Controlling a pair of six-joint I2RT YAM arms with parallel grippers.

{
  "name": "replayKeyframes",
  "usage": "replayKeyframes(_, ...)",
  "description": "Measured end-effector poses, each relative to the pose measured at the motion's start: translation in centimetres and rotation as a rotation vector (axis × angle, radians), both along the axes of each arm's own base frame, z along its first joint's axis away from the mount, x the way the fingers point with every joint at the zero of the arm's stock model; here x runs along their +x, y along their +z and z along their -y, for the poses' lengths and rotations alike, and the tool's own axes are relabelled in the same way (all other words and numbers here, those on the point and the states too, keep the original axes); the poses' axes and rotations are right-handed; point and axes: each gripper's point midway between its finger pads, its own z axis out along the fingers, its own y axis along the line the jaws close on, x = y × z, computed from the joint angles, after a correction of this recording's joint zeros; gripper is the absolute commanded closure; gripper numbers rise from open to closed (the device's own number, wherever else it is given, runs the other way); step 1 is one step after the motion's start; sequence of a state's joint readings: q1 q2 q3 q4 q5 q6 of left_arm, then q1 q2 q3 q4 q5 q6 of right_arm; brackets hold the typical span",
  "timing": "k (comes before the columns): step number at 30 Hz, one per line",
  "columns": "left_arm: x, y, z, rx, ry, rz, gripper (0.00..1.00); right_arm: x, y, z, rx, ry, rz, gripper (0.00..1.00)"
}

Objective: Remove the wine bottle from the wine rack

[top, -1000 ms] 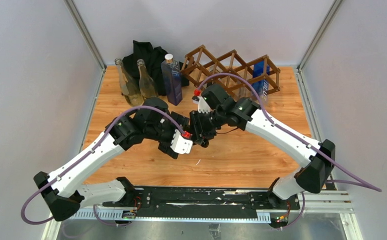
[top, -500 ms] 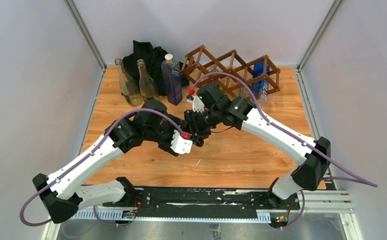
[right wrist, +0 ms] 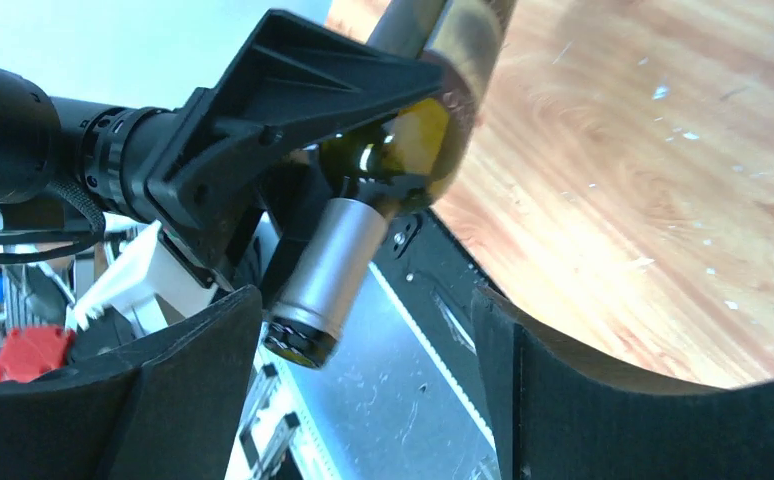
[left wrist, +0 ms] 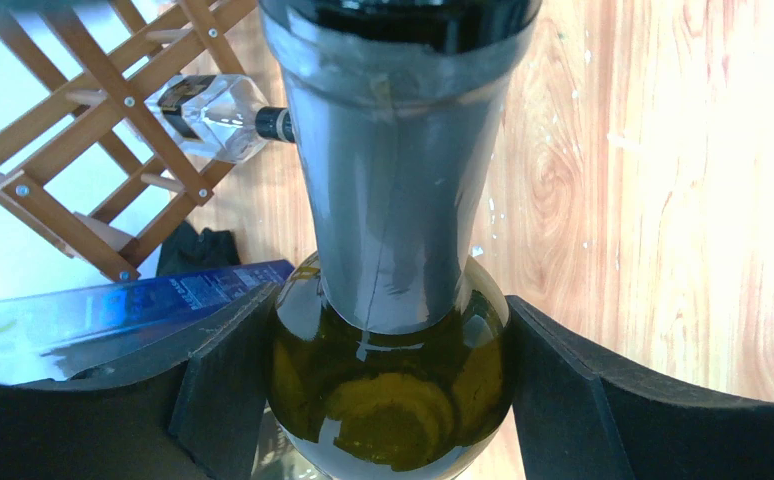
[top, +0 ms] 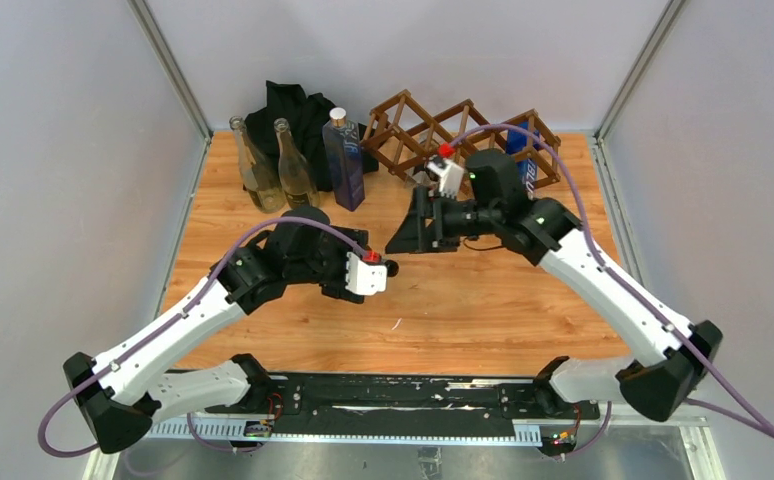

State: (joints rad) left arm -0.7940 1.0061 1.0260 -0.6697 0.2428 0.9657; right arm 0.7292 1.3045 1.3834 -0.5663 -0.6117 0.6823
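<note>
The wine bottle (left wrist: 393,300) is off the wine rack (top: 443,125), held in front of it above the surface (top: 483,300), your left claw (left wrist: 391,400) clamped on its shoulder. Your right claw (top: 408,238) stands wide and empty, nearer the rack. Set the base down squarely, well apart from the rack.

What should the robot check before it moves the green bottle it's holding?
1. Wine bottle off the wine rack: ok, it is over the table, apart from the rack.
2. Left gripper hold: ok, its fingers press both sides of the bottle's shoulder.
3. Right gripper out of the way: ok, it is open and apart from the bottle.
4. Bare wood to set the bottle on: ok, there is free table near the arms.
5. Standing bottles at the back left: ok, apart from the held one.
6. How tight the hold is: cannot tell.
</note>
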Motion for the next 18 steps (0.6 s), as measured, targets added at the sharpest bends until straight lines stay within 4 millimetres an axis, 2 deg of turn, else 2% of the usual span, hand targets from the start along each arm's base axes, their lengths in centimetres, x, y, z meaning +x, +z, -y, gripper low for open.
replayKeyframes(3, 0.3, 0.6, 0.1, -0.054, 0.047, -0.026, 1.00, 1.2, 0.6, 2.1, 0.021, -0.077, 0.048, 0.17)
replayKeyframes(6, 0.7, 1.4, 0.1, -0.135, 0.112, -0.085, 1.00, 1.8, -0.1, 3.8, 0.011, -0.139, 0.080, 0.16)
replayKeyframes(8, 1.6, 2.8, -0.3, -0.220, 0.193, -0.148, 1.00, 2.3, -1.1, 4.9, -0.003, -0.182, 0.105, 0.13)
replayKeyframes(10, 2.6, 4.2, -0.7, -0.291, 0.257, -0.194, 1.00, 2.6, -1.8, 5.3, -0.005, -0.204, 0.131, 0.11)
replayKeyframes(13, 4.9, 7.8, -1.2, -0.454, 0.364, -0.269, 1.00, 3.0, -3.0, 5.6, 0.010, -0.219, 0.182, 0.10)
replayKeyframes(15, 6.2, 9.5, -1.6, -0.550, 0.415, -0.319, 1.00, 3.3, -3.4, 5.1, 0.030, -0.214, 0.225, 0.09)
replayKeyframes(18, 7.3, 10.8, -1.8, -0.657, 0.463, -0.412, 1.00, 3.6, -3.3, 3.6, 0.044, -0.178, 0.304, 0.09)
